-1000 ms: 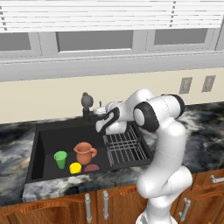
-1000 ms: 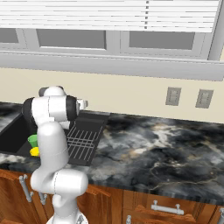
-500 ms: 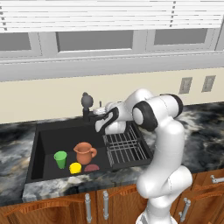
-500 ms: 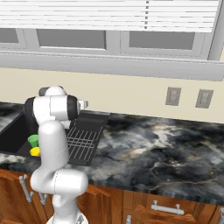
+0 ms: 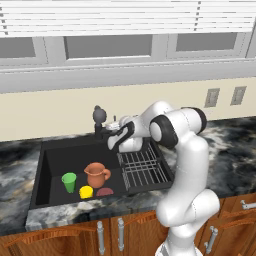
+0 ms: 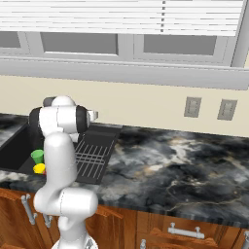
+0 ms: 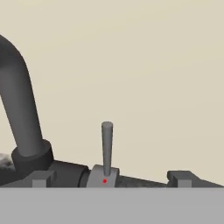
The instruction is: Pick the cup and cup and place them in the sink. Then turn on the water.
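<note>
Reaching toward the short black faucet with the rounded head (image 5: pixel 99 121), the white arm has its claw (image 5: pixel 116 135) spread wide and holding nothing, close beside the tap at the back edge of the wide matte-black sink (image 5: pixel 55 162). Both cups are already in the basin: the plain bright green tapered cup (image 5: pixel 69 181) stands upright near the front left, and the yellow patterned cup (image 5: pixel 86 191) sits just beside it, next to the terracotta-brown jug with a handle (image 5: pixel 97 174). So the step in hand looks to be turning on the water; no stream runs yet.

From the hand camera, a slim grey upright lever (image 7: pixel 106 148) stands centred between the two dark tips, with the faucet's thick curved neck (image 7: pixel 21 109) off to one side. To do this well, the claw should advance until the lever sits well between the tips, then push it sideways with one finger rather than squeeze, keeping clear of the neck.

The arm rises from the base in front of the marble worktop (image 6: pixel 185 160), bends at the elbow over the ribbed wire rack (image 5: pixel 142 167), and stretches its forearm roughly level toward the wall.
</note>
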Controlling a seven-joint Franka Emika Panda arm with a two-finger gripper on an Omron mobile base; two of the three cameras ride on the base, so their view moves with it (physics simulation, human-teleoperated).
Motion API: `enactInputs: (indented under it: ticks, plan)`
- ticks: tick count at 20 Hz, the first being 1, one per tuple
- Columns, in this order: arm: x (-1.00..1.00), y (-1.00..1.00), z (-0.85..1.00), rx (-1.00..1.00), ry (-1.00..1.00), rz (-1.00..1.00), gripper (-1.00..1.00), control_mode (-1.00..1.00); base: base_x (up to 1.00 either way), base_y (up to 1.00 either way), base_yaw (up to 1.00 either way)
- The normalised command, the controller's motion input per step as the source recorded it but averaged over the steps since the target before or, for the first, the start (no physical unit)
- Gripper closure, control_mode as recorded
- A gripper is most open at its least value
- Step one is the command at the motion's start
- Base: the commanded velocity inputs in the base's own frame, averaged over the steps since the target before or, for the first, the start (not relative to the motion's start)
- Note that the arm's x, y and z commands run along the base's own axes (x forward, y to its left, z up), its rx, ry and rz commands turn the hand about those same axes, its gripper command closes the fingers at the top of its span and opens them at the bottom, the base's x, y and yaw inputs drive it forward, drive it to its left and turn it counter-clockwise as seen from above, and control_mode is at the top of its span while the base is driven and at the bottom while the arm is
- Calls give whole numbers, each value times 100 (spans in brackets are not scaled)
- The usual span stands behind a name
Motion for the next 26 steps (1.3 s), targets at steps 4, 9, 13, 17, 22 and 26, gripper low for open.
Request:
enactInputs:
  ticks: [4, 9, 13, 17, 22, 26]
  plan:
    - [5, 5, 0, 0, 0, 0, -100, -100, 0, 0, 0]
    - [8, 2, 0, 0, 0, 0, -100, -100, 0, 0, 0]
    - [7, 0, 0, 0, 0, 0, -100, -100, 0, 0, 0]
    - [3, 0, 0, 0, 0, 0, -100, -100, 0, 0, 0]
    - [0, 3, 0, 0, 0, 0, -100, -100, 0, 0, 0]
    - [0, 0, 0, 0, 0, 0, -100, -100, 0, 0, 0]
